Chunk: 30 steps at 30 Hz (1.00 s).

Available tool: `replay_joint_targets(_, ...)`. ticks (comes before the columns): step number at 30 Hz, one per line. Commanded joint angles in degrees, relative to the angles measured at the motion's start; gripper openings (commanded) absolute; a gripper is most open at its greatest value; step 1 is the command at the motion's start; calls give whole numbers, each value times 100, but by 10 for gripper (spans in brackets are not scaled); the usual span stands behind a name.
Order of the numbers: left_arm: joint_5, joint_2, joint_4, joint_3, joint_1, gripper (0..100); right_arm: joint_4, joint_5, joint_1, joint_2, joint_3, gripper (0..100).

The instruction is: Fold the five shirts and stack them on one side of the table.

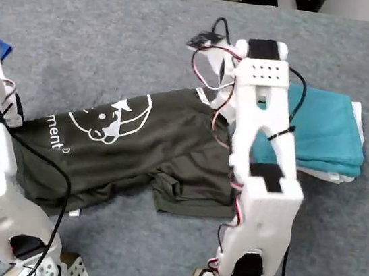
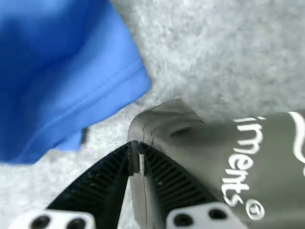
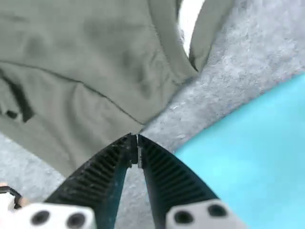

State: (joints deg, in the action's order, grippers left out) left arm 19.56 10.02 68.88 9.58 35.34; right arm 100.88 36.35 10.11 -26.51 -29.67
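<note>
One olive shirt (image 1: 135, 152) is laid across the middle of the grey table (image 1: 102, 39), printed side up, with its lower part bunched and only partly turned in; it is judged to be the garment in work. Its corner nearest the table's left edge (image 2: 157, 124) lies just under the closed, empty jaws of the left gripper (image 2: 136, 155). The right gripper (image 3: 133, 148) is set at the shirt's opposite edge (image 3: 71, 71), jaws drawn together; whether cloth is pinched there cannot be told. On the table's right side, just beside the olive shirt, a folded teal shirt (image 1: 321, 132) is stacked on a folded white shirt (image 1: 343, 176), so two garments are counted as finished. A blue shirt (image 2: 57, 71) is seen unfolded at the left edge, close to the olive shirt's corner. The task is judged less than half complete: the olive shirt is to be folded and stacked, then the blue one.
</note>
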Motion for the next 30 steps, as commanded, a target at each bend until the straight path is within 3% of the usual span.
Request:
replay_joint_targets(1,88,-1121,229,0,-105,19,141,237,374,1209,708,26)
replay_joint_targets(8,290,-3002,-352,1873,53,19,-695,457,1156,3037,3855,28)
replay_joint_targets(15,264,-3354,-1055,3103,114,19,-2303,176,1604,3336,5886,28)
replay_joint_targets(24,264,-3389,-1881,4070,44,19,-3138,-378,1692,2396,5736,27)
replay_joint_targets(30,246,-3389,-2875,5073,0,19,-3121,-686,2273,1956,5543,27)
